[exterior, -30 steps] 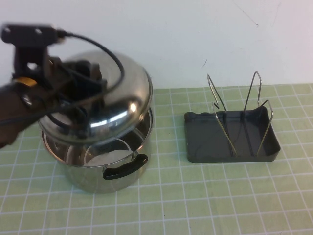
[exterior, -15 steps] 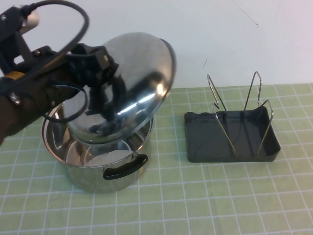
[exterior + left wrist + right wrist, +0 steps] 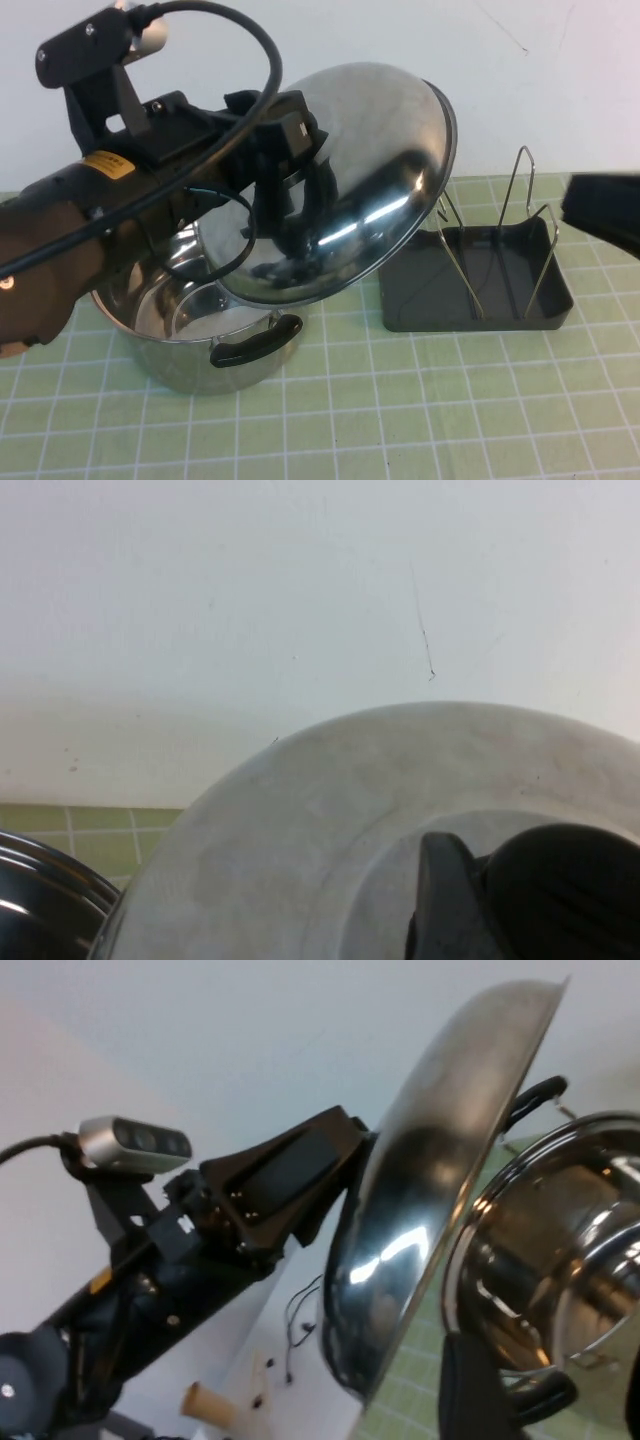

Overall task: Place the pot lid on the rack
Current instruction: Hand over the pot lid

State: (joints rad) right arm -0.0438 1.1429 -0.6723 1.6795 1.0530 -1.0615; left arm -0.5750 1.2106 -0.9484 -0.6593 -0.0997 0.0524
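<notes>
The pot lid is shiny silver steel with a black knob. The rack is dark grey with silver wires; the table is green with a white grid.

Pot lid: mirror-polished steel. Pot: glossy steel, black plastic handle. Rack: matt dark plastic tray, bright wire loops. Mat: matt.

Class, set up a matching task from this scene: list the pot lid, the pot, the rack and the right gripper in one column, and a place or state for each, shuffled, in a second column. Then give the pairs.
Things:
1. pot lid
2. pot
3. rack
4. right gripper

Places or states:
A. uncovered on the mat
B. at the right edge of the high view, beside the rack
C. tilted in the air, held by the left gripper
D. holds nothing yet

Pairs: 1-C, 2-A, 3-D, 4-B
</notes>
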